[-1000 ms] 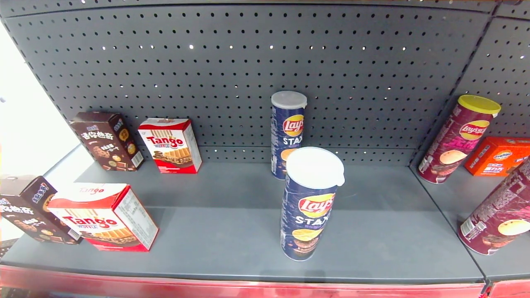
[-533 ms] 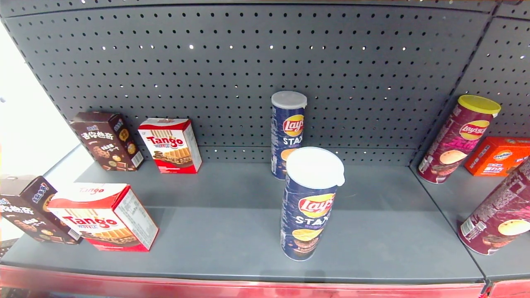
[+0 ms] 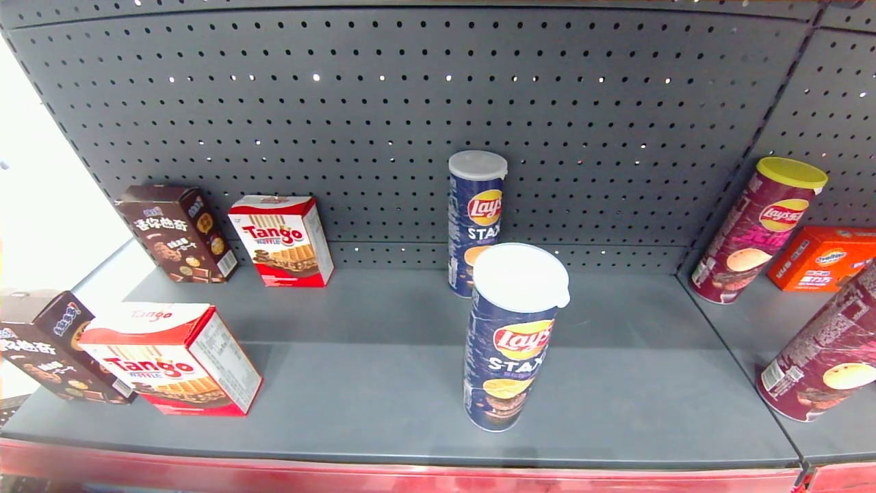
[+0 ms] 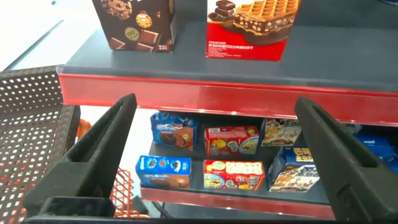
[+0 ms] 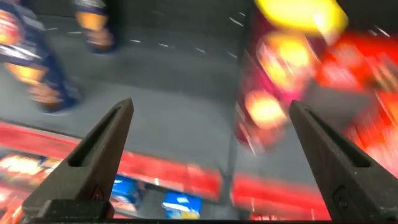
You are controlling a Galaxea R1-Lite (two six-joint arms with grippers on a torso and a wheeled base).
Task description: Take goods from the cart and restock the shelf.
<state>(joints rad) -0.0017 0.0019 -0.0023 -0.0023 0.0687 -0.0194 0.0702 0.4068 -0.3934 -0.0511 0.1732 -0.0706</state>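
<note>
On the grey shelf (image 3: 383,383) stand two blue chip cans, one in front (image 3: 513,335) and one behind (image 3: 475,219) by the back panel. My left gripper (image 4: 214,102) is open and empty, below and in front of the red shelf edge (image 4: 224,93), under a brown cookie box (image 4: 134,25) and a red wafer box (image 4: 252,28). A mesh cart (image 4: 31,124) is beside it. My right gripper (image 5: 210,106) is open and empty, facing the shelf between the blue cans (image 5: 31,56) and a purple can (image 5: 280,87).
Red wafer boxes (image 3: 171,359) (image 3: 280,239) and brown cookie boxes (image 3: 178,233) (image 3: 41,346) fill the shelf's left. Purple cans (image 3: 759,229) (image 3: 821,356) and an orange box (image 3: 821,259) stand in the right bay. A lower shelf (image 4: 230,158) holds several small boxes.
</note>
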